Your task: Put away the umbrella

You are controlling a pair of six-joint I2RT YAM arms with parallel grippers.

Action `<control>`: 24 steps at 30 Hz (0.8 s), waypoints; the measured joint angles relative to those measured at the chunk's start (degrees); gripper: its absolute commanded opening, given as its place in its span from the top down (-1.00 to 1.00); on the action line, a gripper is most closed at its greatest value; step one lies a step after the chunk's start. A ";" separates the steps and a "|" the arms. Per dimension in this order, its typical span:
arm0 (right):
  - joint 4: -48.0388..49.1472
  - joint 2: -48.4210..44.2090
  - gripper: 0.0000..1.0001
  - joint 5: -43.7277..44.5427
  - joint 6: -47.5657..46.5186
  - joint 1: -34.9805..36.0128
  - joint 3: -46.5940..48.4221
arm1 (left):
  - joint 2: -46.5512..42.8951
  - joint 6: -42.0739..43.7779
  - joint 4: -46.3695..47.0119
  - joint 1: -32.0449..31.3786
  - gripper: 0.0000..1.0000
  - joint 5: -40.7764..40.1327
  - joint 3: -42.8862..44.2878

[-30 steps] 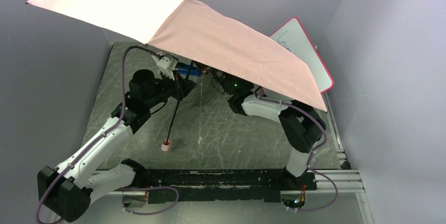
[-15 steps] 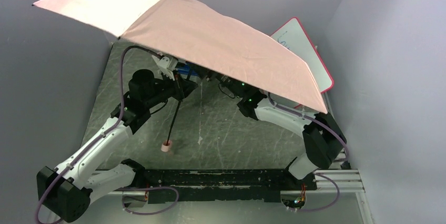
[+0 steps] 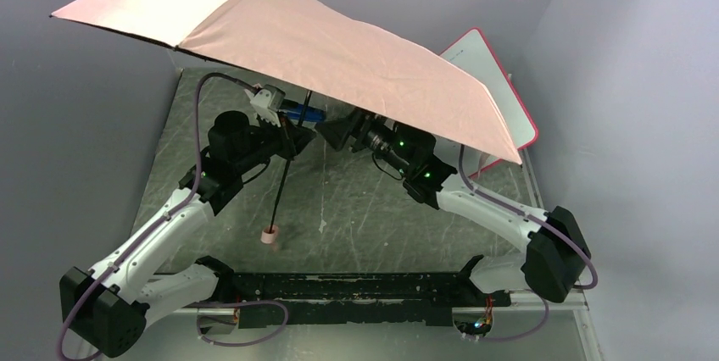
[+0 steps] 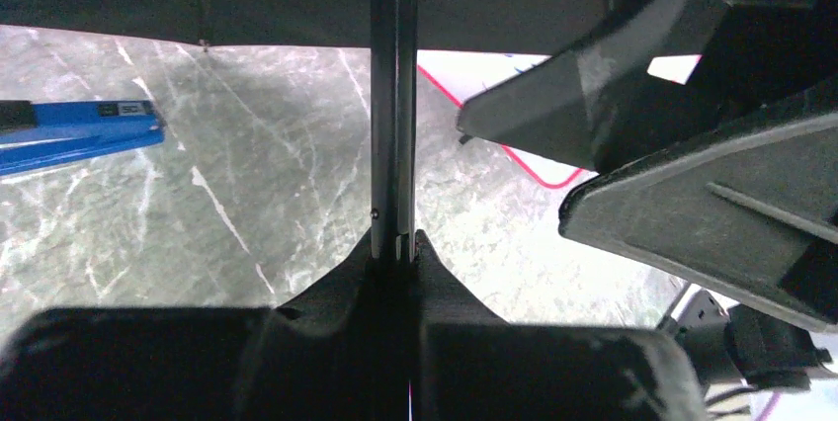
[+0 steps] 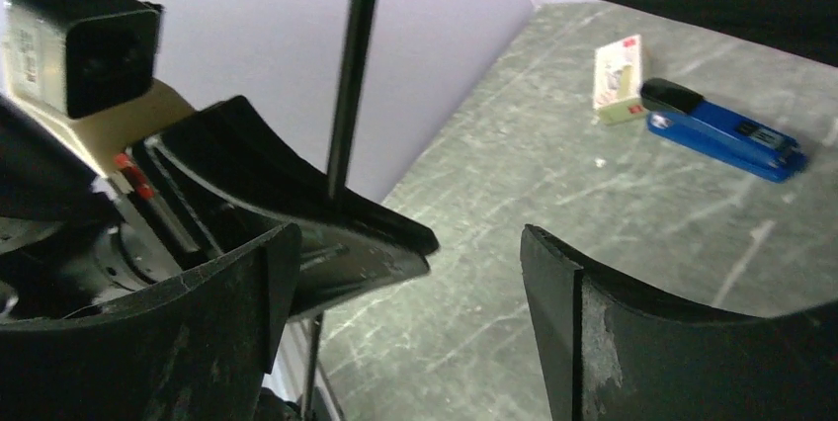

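The umbrella (image 3: pixel 322 47) stands open, its pale pink canopy spread over the back of the table. Its thin black shaft (image 3: pixel 284 174) slants down to the pink handle (image 3: pixel 270 236), which is at the table top. My left gripper (image 3: pixel 292 136) is shut on the shaft; in the left wrist view the shaft (image 4: pixel 393 95) rises straight out of the closed left gripper (image 4: pixel 395 243). Just right of the shaft, under the canopy, my right gripper (image 3: pixel 335 134) is open. In the right wrist view nothing lies in the right gripper (image 5: pixel 405 253), and the shaft (image 5: pixel 351 75) stands beyond its left finger.
A blue stapler (image 5: pixel 721 129) and a small white box (image 5: pixel 618 75) lie on the grey table behind the shaft. A pink-framed whiteboard (image 3: pixel 500 81) leans at the back right. Walls close in on the left, back and right.
My right gripper has gone from shut to wide open. It has moved slightly down and to the front. The canopy has turned slightly. The left arm still holds the shaft.
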 measured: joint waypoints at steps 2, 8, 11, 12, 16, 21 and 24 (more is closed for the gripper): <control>-3.30 -1.03 -0.75 1.90 -0.42 0.00 0.00 | -0.11 -0.09 -0.04 0.00 0.90 -1.49 0.00; -14.23 -1.40 -0.90 7.50 -0.55 -0.02 0.26 | -0.55 -0.42 -2.25 0.00 0.90 -5.09 0.87; -19.23 -1.25 -0.91 9.38 -0.66 -0.02 0.83 | -0.52 -0.81 -2.45 0.02 0.90 -5.49 1.14; -20.59 -1.20 -0.91 9.90 -0.81 -0.02 1.14 | -0.46 -0.85 -2.58 0.02 0.90 -5.49 1.25; -22.97 -1.20 -0.91 11.30 -0.85 -0.02 1.53 | -0.20 -0.57 -3.04 0.02 0.90 -5.46 1.68; -21.73 -1.20 -0.85 10.38 -0.28 -0.02 1.66 | -0.90 0.26 -3.67 0.02 0.91 -5.57 1.68; -17.62 -1.20 -0.82 8.90 0.92 -0.02 1.66 | -1.88 0.94 -4.37 0.02 0.90 -5.66 1.64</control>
